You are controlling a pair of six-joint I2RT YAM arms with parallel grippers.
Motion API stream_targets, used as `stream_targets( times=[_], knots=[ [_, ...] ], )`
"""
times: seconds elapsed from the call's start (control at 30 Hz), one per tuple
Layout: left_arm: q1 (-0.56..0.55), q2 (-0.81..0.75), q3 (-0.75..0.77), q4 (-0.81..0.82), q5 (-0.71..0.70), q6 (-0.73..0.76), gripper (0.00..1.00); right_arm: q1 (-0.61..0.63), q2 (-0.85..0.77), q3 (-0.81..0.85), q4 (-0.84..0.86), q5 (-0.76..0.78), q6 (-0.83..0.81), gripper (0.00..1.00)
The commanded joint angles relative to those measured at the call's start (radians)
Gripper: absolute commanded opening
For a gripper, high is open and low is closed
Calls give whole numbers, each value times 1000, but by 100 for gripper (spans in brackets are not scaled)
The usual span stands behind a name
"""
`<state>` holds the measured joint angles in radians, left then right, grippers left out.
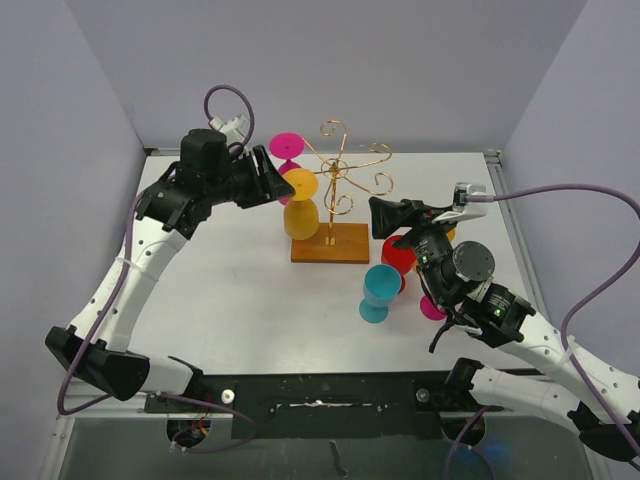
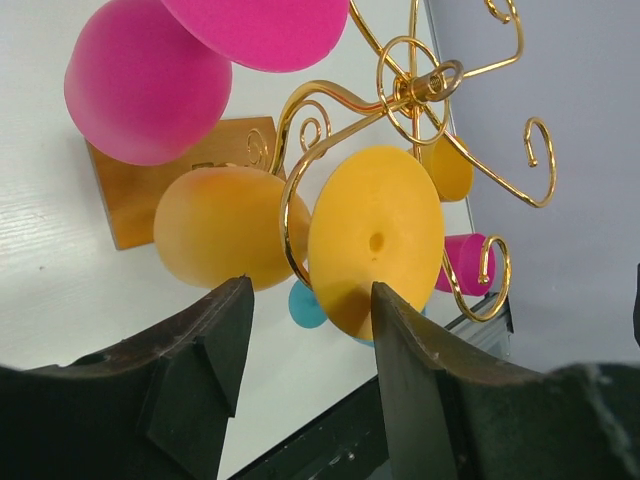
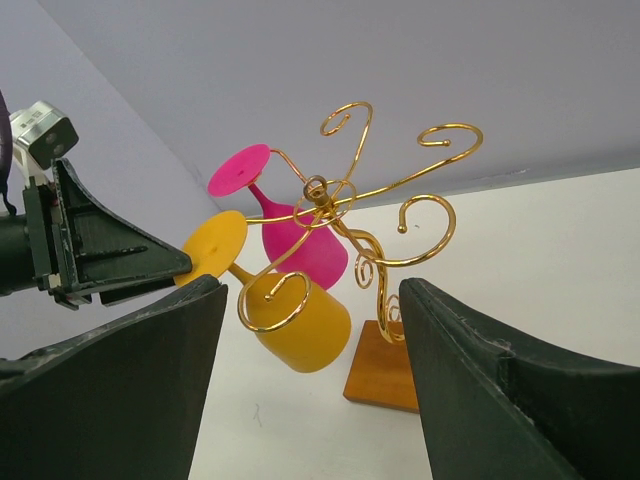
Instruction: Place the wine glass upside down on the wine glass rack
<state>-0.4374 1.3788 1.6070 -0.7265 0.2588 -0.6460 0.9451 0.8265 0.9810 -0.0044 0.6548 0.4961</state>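
Note:
The wine glass rack is a gold wire stand on a brown wooden base at the table's middle. A yellow wine glass hangs upside down on one curled arm, bowl down, foot disc up. My left gripper is open just left of that foot. In the left wrist view its fingertips flank the disc's lower edge without pinching it. My right gripper is open and empty to the right of the rack, facing the yellow glass.
A pink glass hangs upside down on the rack's rear left arm. A blue glass, a red one and another pink one are on the table under the right arm. Walls close in on three sides.

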Motion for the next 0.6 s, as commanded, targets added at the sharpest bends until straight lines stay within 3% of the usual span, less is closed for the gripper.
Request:
stream_targets(
  times=[0.0, 0.33, 0.57],
  knots=[
    [-1, -8, 67, -1, 29, 64, 48, -10, -18, 4, 15, 11, 22, 71],
    [9, -135, -17, 125, 123, 127, 59, -22, -61, -13, -70, -22, 30, 74],
    [12, -318, -220, 264, 5, 192, 64, -29, -102, -9, -321, 38, 96, 74]
  ],
)
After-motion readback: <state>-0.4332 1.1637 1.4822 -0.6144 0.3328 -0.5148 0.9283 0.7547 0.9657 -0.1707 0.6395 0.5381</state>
